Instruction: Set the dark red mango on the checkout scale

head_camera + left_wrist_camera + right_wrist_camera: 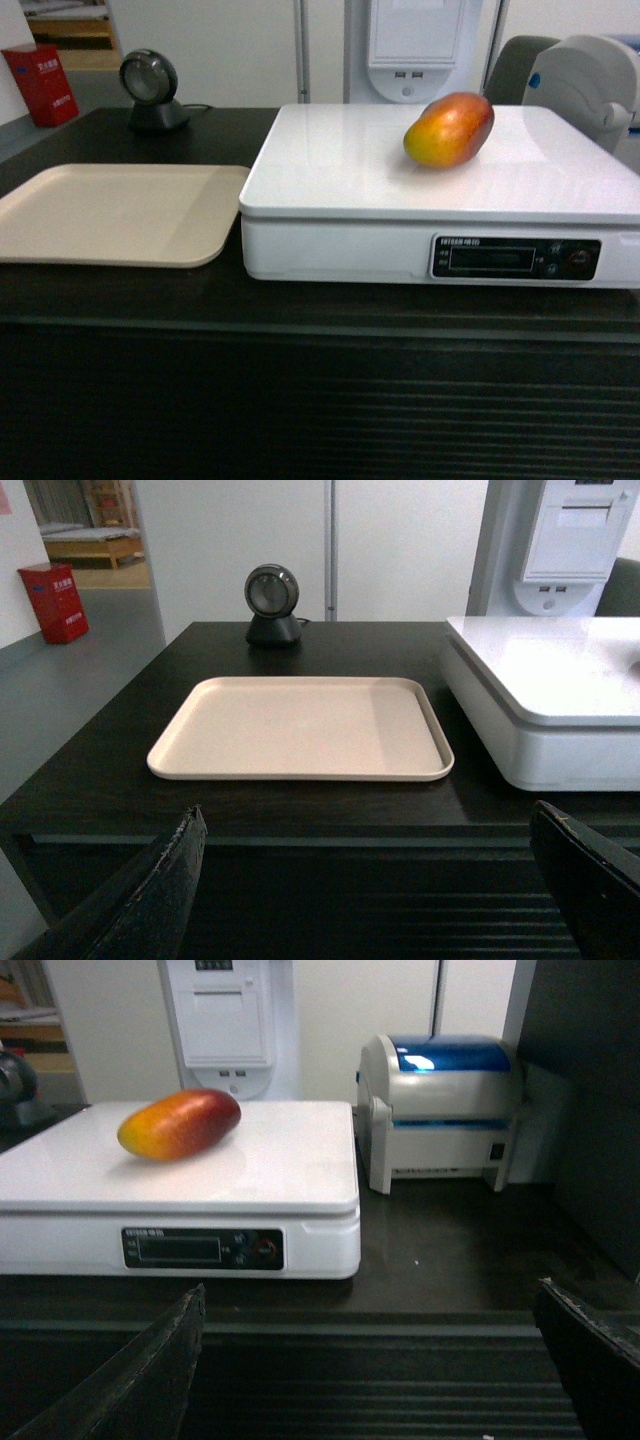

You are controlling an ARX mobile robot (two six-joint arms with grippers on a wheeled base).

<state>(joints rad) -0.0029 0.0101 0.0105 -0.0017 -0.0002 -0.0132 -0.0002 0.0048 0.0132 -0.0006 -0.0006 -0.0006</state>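
The dark red mango [450, 129] [181, 1124] lies on its side on the white scale [330, 175] [290, 1175] [560, 695], which stands on the dark checkout [300, 330] counter. Its red end points right, its yellow-orange end left. No gripper shows in the head view. My left gripper [365, 825] hangs open in front of the counter's ribbed front, facing the beige tray. My right gripper [370, 1300] is open too, low before the counter and well short of the scale, with nothing between its fingers.
A beige tray [60, 235] [300, 730] lies left of the scale. A round black scanner [150, 90] [272, 602] stands at the counter's back left. A white and blue printer [440, 1110] sits right of the scale. A red box [40, 82] stands on the floor far left.
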